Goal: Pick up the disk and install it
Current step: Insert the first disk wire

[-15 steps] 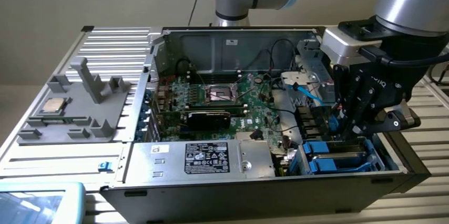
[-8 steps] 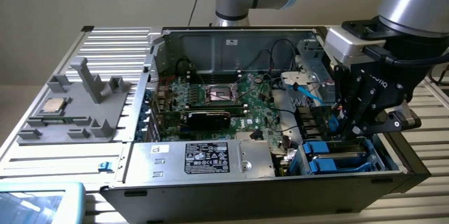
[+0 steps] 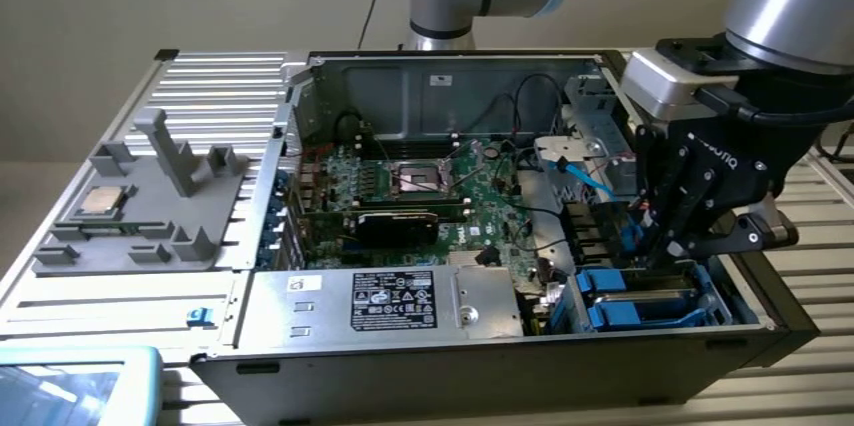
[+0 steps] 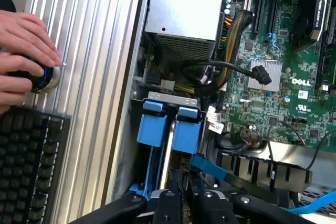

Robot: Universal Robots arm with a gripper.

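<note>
Reaching down into the open case (image 3: pixel 441 366) at the exterior view's right, the claw (image 3: pixel 663 258) hangs at the mouth of the drive bay (image 3: pixel 587 308); whether it is clamped on anything I cannot tell; the disk (image 3: pixel 647 298) stands on edge in that bay, its blue rails showing, just beneath the claw; in the wrist view the claw (image 4: pixel 184 205) lines up with the disk (image 4: pixel 185 135), and a second blue-railed unit (image 4: pixel 155 127) sits just beside it, a thin silver strip between them; a blue cable (image 4: pixel 210 167) crosses near the claw; the green board (image 3: pixel 427 196) fills the case floor; a silver box (image 3: pixel 387 301) with a black label lies between the board and the case's front wall; outside the case, on the exterior view's left, a grey tray (image 3: pixel 147 196) rests on the ribbed desk (image 3: pixel 214 76) and carries a square chip (image 3: pixel 100 203); a person's hands (image 4: pixel 29 38) rest on a round knob (image 4: pixel 44 77) on the desk, beside a black keyboard (image 4: pixel 29 156).
</note>
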